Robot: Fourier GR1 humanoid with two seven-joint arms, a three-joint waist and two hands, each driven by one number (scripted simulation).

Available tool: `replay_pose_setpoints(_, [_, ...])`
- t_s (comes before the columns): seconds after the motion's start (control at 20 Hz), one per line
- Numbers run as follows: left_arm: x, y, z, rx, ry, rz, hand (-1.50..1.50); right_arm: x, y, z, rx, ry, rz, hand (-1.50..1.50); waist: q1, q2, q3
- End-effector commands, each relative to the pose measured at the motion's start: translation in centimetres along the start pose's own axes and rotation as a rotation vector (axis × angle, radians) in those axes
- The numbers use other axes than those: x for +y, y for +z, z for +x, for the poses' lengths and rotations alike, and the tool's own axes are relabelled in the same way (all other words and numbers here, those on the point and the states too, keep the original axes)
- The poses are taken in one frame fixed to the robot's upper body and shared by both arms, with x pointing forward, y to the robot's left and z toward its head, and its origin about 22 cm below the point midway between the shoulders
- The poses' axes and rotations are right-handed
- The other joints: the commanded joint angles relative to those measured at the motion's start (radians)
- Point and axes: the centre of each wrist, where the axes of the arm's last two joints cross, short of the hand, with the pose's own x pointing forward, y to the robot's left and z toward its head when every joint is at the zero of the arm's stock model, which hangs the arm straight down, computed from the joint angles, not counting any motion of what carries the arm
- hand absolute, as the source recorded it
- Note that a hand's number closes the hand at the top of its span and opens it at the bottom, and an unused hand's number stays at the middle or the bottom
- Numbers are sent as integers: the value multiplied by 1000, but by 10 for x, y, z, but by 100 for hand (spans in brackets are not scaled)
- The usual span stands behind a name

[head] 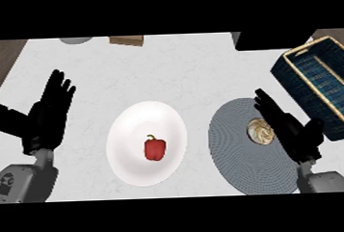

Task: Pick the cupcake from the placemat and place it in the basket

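Cupcake [259,131]: sits on the round grey placemat [240,149], right of centre, top facing up, not lifted.

Right hand [298,135]: over the placemat's right side, just beside the cupcake and partly overlapping its right edge. The fingers are straight and point up and to the left, and nothing is held. Whether the hand touches the cupcake cannot be told.

Left hand [50,115]: open, fingers up, resting at the left of the counter, well apart from the work.

Basket [295,87]: stands at the right edge, just beyond the placemat, with its mouth unobstructed.

Also present: a white plate [143,119] with a red pepper [155,148] on it, beside the placemat. It has no part in the task.

Assessment: the step in hand is the approach to the grasp, and the pick is not yet made. The next move calls for thumb and fingers to come either side of the cupcake and curl round it, then a lift and a short carry right and away to the basket.
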Motion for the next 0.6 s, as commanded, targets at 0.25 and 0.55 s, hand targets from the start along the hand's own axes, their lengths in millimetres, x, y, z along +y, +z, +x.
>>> replay_pose_setpoints(0.25, [-7,24,10,-224,-123,-54,0,-90,25,50,-437,-4,21,150,4,7,4])
replay_pose_setpoints(0.55, [-5,41,-28,-154,-89,-87,0,52,41,24,-524,215,136,-150,2,12,0])
